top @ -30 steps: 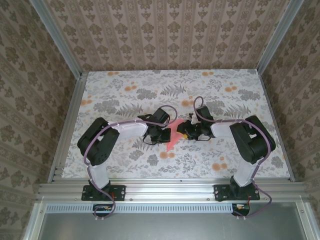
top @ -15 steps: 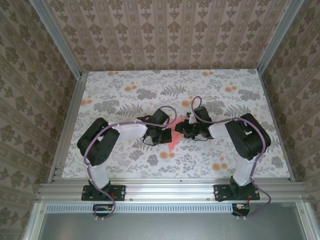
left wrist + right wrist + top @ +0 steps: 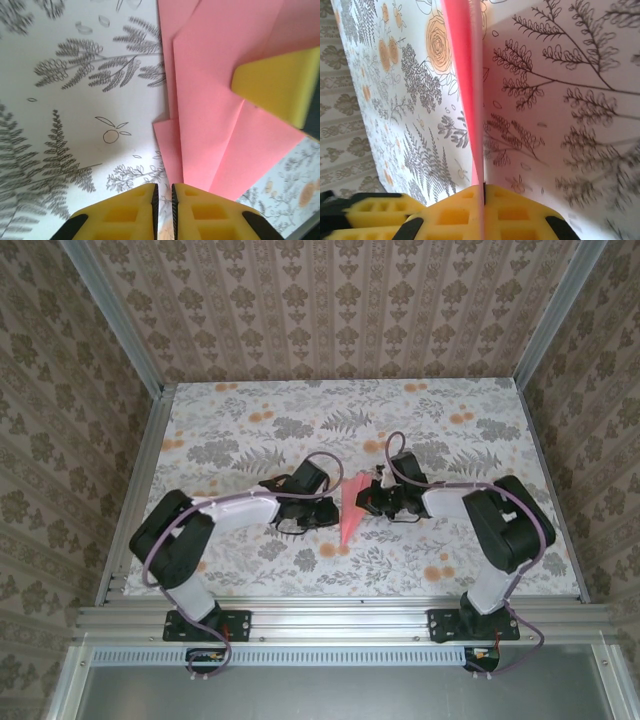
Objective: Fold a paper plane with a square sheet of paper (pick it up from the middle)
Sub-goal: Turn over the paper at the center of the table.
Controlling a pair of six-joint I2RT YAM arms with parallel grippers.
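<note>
Sheet of paper [image 3: 350, 512]: creased to a pointed shape, mid-worktop [image 3: 250, 420], between both arms. Your right hand [image 3: 484, 192] is pressed together on its edge, probably to steady the folds for the next crease. Your left hand [image 3: 163, 194] shows a thin slit between its fingers at the paper's lower corner; you cannot tell if it grips.

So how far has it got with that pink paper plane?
Roughly midway, I'd guess. Done: the pink paper already carries several creases and overlapping flaps, tapering to a point seen from above. In hand: the right gripper is shut on its edge; the left gripper sits at a corner, grip unclear. Left: probably wing folds, since no finished dart shows.
</note>
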